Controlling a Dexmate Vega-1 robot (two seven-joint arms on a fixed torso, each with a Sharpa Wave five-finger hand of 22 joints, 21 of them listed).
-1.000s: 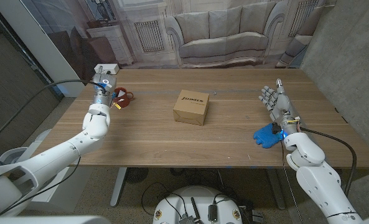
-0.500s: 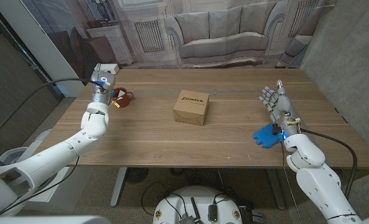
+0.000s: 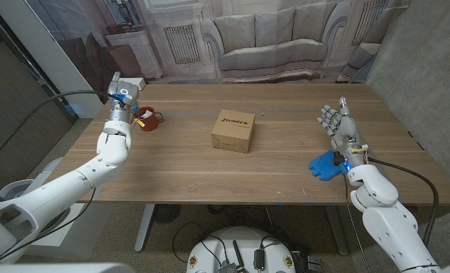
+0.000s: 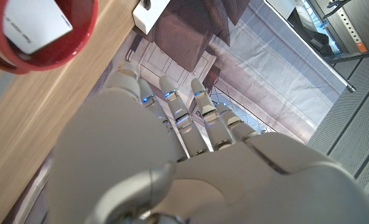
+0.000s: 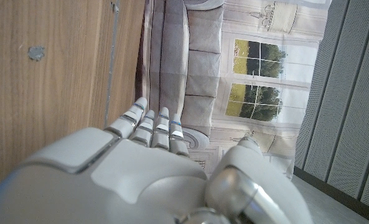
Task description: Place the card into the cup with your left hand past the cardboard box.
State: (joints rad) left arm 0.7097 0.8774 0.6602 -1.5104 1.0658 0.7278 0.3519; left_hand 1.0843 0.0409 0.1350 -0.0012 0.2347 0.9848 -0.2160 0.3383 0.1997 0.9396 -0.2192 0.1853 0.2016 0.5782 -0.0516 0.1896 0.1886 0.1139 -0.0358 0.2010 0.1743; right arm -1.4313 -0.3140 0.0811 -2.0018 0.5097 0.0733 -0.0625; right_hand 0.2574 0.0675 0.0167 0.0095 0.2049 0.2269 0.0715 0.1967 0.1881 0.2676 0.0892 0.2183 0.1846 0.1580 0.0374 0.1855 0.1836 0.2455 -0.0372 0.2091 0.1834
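Observation:
A red cup [image 3: 152, 119] stands at the table's far left, and the white card [image 3: 141, 120] sits in it. The left wrist view looks into the cup [image 4: 84, 28] with the card [image 4: 35, 25] lying inside. My left hand [image 3: 121, 97] is raised just beyond and left of the cup, fingers partly bent, holding nothing; its palm side shows in the wrist view. The cardboard box [image 3: 234, 130] sits at the table's middle, well right of the cup. My right hand [image 3: 335, 123] stands at the right side with its fingers [image 5: 148, 127] spread, holding nothing.
A blue object [image 3: 325, 164] lies near the front right edge beside my right wrist. A small white box [image 3: 130, 82] sits at the table's far left corner, close behind my left hand. Bare wood [image 3: 179, 167] lies between cup and cardboard box.
My left hand has lifted. The card stays in the cup. The right arm has not moved.

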